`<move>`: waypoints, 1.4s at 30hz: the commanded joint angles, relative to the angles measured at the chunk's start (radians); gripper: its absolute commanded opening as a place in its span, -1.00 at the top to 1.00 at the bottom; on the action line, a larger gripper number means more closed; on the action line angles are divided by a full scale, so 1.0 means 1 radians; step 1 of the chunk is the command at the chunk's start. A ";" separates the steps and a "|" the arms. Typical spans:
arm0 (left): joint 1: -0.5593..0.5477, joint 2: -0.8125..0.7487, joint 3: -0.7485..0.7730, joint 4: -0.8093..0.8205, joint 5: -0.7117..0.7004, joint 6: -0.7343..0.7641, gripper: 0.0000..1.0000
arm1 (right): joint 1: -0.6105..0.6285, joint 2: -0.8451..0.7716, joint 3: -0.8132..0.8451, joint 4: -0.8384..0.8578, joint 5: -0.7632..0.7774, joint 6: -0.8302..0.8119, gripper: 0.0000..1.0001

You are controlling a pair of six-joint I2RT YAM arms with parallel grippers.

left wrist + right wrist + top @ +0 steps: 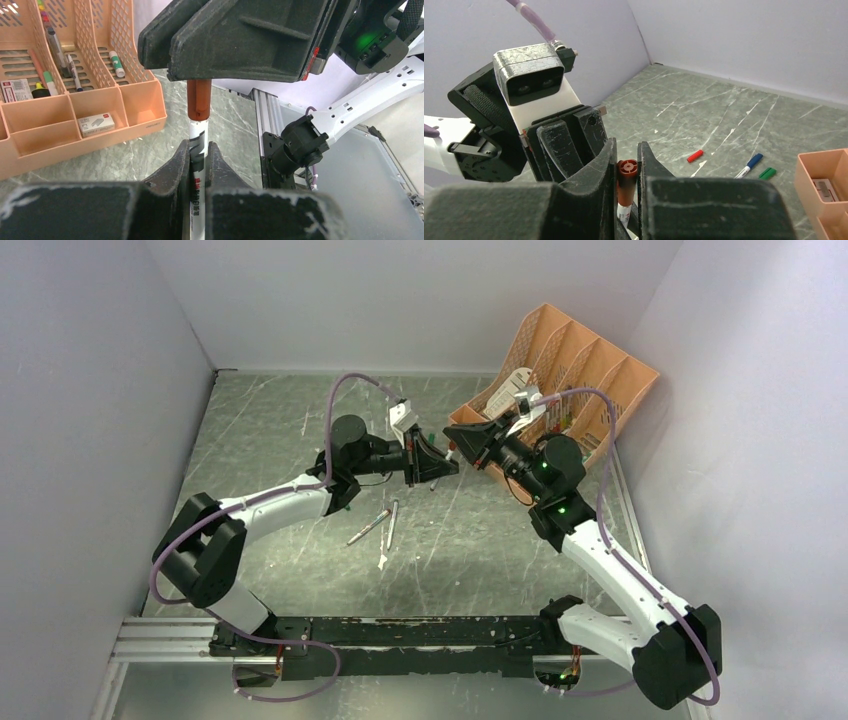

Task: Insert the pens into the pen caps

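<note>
My left gripper (438,464) is shut on a whitish pen barrel (197,142) with black and red print. My right gripper (466,444) is shut on a brownish-red pen cap (627,172), tip to tip with the left one above the table's middle. The cap (199,99) sits over the pen's end, in line with the barrel. Two more pens (368,527) (391,519) lie on the table below the left arm. A red cap (695,155), a green cap (767,173) and a blue-capped pen (750,165) lie on the table in the right wrist view.
An orange mesh organiser (590,370) stands at the back right against the wall, holding bunched pens and small boxes (95,124). Grey walls close in the left, back and right sides. A rail (400,632) with the arm bases runs along the near edge.
</note>
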 commanded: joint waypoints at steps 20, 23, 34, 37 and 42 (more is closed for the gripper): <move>0.108 0.096 0.254 0.396 0.054 -0.320 0.86 | -0.001 -0.009 -0.266 0.035 -0.189 0.057 1.00; 0.117 0.110 0.276 0.439 0.078 -0.325 0.86 | -0.001 -0.002 -0.290 0.044 -0.209 0.074 1.00; 0.117 0.135 0.306 0.360 0.140 -0.264 0.86 | -0.002 -0.047 -0.294 0.088 -0.215 0.140 0.98; 0.117 0.132 0.205 0.262 0.100 -0.202 0.86 | -0.004 -0.142 -0.178 -0.035 -0.089 0.137 0.73; 0.154 0.183 0.038 0.277 0.020 -0.184 0.86 | -0.004 -0.277 -0.095 -0.160 0.147 0.074 0.11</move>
